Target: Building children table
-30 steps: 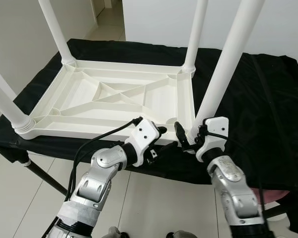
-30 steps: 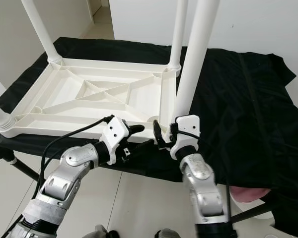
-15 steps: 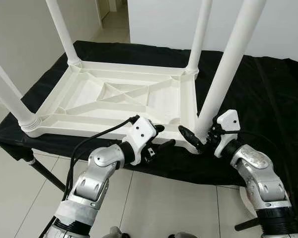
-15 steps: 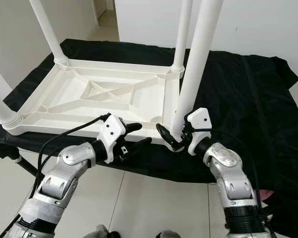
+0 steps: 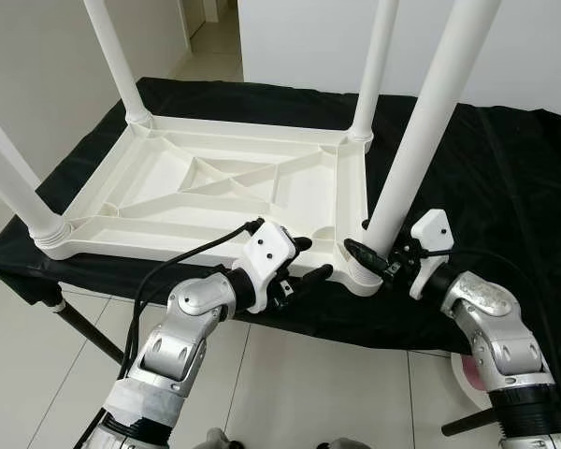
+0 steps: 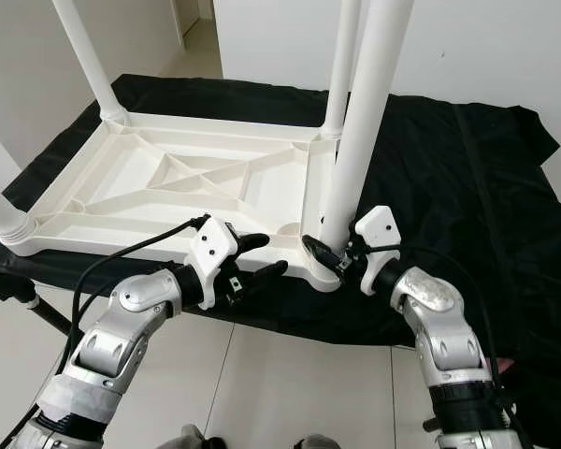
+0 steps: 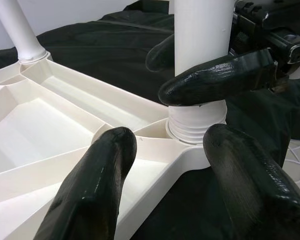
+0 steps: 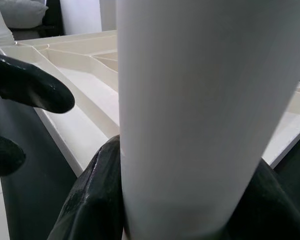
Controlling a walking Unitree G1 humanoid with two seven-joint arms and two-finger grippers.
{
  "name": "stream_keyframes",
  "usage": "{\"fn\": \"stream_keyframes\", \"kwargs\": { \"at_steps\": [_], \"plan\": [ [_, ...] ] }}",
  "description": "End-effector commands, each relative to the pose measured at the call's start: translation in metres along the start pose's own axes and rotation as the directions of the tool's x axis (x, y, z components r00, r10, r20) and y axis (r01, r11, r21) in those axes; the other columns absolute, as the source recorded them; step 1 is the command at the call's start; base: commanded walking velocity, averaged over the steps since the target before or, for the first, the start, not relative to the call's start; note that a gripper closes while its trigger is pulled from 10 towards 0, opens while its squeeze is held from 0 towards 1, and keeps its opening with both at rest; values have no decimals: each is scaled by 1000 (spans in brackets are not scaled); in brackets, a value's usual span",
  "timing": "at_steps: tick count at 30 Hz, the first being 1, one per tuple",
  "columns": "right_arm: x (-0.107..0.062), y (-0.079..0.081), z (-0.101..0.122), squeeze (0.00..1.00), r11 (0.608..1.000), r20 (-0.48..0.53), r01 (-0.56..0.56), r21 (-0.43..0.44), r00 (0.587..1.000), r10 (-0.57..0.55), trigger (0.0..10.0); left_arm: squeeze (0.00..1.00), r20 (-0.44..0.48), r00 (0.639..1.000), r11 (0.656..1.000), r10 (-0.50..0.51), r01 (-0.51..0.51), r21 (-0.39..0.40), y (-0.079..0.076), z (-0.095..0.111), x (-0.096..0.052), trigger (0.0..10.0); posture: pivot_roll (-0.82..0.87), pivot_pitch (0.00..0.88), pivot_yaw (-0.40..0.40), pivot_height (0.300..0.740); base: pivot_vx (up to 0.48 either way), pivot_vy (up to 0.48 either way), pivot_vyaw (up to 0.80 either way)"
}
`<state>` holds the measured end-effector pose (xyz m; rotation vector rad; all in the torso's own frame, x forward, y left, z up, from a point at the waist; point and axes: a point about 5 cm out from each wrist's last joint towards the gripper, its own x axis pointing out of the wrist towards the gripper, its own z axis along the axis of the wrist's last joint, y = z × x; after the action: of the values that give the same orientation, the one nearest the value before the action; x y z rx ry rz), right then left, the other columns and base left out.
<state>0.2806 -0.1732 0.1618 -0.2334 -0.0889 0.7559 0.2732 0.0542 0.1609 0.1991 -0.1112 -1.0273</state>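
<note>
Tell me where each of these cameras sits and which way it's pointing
Eye views: on the head, looking down at the upturned table; both arms show.
Left wrist: along the left claw toward the near leg.
Right wrist: right claw clamped round that leg.
Shared: leg, table.

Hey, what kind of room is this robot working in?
Probably a home room used as a work spot: white walls, tiled floor, and a table lying upside down on a stand draped in black cloth.

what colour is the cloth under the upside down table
Black. The cloth under the white table shows best in the left eye view.
</note>
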Motion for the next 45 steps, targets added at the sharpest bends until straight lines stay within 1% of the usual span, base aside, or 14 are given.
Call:
{"fn": "stream_keyframes", "kwargs": {
  "at_steps": [1, 5, 6, 7, 8, 16, 20, 29, 30, 38, 41, 42, 44, 45],
  "plan": [
    [3, 13, -14, 0, 999, -58, -38, 31, 998, 40, 0, 0, -2, 1000, 1000, 7, -7, 1, -1, 1, -1, 10000, -148, 52, 56, 740, 0, 0, 0],
    [6, 15, -15, 0, 998, -61, 58, 26, 997, -57, 0, 0, 4, 1000, 1000, 7, -7, -4, -2, 1, 0, 10000, -150, 55, 51, 740, 0, 0, 0],
    [9, 16, -14, 0, 989, -60, 142, 39, 988, -140, 3725, 0, 7, 1000, 1000, 8, -8, -6, -2, 1, 0, 10000, -148, 55, 45, 740, 0, 0, 0],
    [11, 17, -13, 0, 978, -55, 203, 51, 978, -201, 8784, 0, 8, 1000, 1000, 9, -9, -8, -2, 2, 0, 10000, -148, 55, 45, 740, 0, 0, 0],
    [13, 19, -10, 0, 969, -41, 238, 64, 971, -236, 10000, 0, 9, 1000, 1000, 9, -9, -8, -2, 2, 0, 10000, -148, 55, 45, 740, 0, 0, 0],
    [19, 30, -3, 0, 893, -50, 435, 117, 901, -432, 10000, 0, 7, 1000, 1000, 10, -10, -8, -2, 1, 0, 10000, -148, 51, 39, 740, 0, 0, 0],
    [21, 31, -5, 0, 804, -98, 590, 71, 807, -583, 10000, 0, 8, 1000, 1000, 10, -10, -6, -2, 1, 0, 10000, -148, 46, 34, 740, 0, 0, 0],
    [28, 42, -4, 0, 763, -97, 636, 114, 772, -628, 10000, 0, 16, 1000, 1000, 17, -17, -9, -2, 3, 1, 10000, -143, 37, 34, 740, 0, 0, 0],
    [29, 41, -1, 1000, 773, -75, 621, 131, 784, -617, 10000, 0, 15, 1000, 1000, 15, -15, -6, -2, 3, 1, 10000, -144, 35, 34, 740, 0, 0, 0],
    [29, 41, 8, 1000, 823, -19, 543, 167, 836, -548, 10000, 0, 16, 1000, 1000, 12, -11, -3, -1, 3, 2, 10000, -146, 33, 38, 740, 0, 0, 0],
    [24, 35, 6, 1000, 896, -5, 419, 144, 906, -423, 10000, 0, 16, 1000, 1000, 6, -6, -1, -2, 4, 2, 10000, -149, 31, 42, 740, 0, 0, 0],
    [20, 31, 3, 286, 934, -9, 335, 122, 941, -337, 10000, 0, 14, 1000, 1000, 2, -2, -1, -2, 3, 2, 10000, -149, 31, 43, 740, 0, 0, 0],
    [18, 29, 1, 286, 956, -12, 274, 101, 962, -274, 10000, 0, 12, 1000, 1000, -2, 2, -2, -3, 3, 1, 10000, -149, 31, 43, 740, 0, 0, 0],
    [16, 27, -1, 0, 971, -15, 223, 85, 975, -223, 10000, 0, 9, 1000, 1000, -6, 6, -2, -3, 2, 1, 10000, -149, 31, 43, 740, 0, 0, 0]
  ]
}}
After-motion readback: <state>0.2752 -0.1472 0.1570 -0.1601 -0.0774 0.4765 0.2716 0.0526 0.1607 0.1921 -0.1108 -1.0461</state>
